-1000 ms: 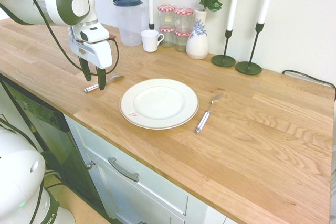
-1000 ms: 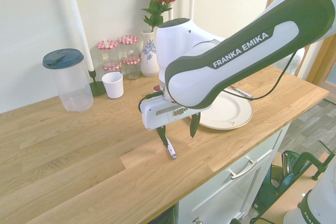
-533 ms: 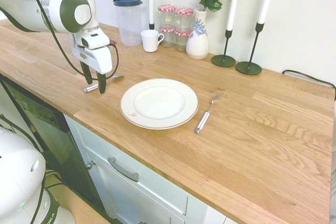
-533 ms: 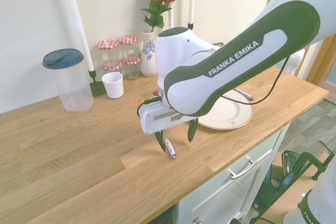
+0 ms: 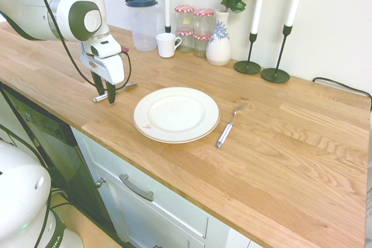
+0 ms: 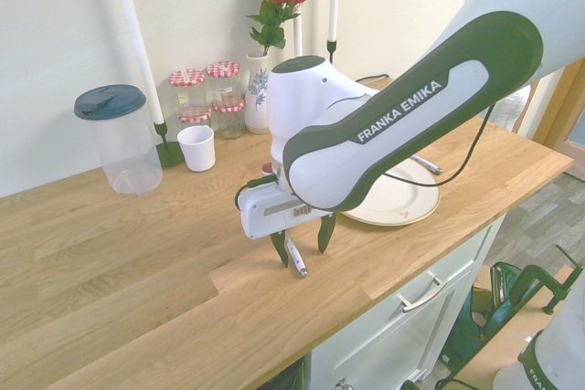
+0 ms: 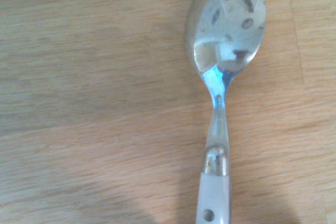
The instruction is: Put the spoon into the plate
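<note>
While the gripper [image 5: 105, 92] stands spread astride it, the stiff, slippery spoon [image 5: 114, 90] is best gripped mid-handle.

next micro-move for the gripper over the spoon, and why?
Probably just close. The gripper is open, its fingers straddling the spoon, which lies flat on the counter, and the tips are down at the wood. The plate sits empty beside it.
</note>
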You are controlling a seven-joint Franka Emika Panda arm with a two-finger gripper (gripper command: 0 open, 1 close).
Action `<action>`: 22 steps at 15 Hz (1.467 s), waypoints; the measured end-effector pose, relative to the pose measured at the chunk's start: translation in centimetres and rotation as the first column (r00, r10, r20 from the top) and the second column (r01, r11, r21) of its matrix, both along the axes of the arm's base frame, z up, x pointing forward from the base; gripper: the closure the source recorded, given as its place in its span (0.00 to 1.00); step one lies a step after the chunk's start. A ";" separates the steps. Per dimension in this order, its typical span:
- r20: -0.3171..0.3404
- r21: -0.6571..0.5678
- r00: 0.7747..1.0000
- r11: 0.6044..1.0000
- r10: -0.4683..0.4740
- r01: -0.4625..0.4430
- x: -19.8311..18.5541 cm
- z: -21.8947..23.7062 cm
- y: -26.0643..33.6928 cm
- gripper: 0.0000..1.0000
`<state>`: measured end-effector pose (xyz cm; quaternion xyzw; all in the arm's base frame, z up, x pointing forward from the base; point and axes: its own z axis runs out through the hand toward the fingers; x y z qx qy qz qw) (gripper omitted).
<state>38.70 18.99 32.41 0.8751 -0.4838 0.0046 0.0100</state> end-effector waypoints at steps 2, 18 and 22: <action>0.004 0.001 1.000 1.000 0.001 -0.001 0.1 0.0 0.0 1.00; 0.028 0.004 0.999 1.000 0.016 -0.016 0.0 0.2 0.9 1.00; 0.094 0.018 0.995 1.000 0.013 -0.014 1.1 5.0 1.1 1.00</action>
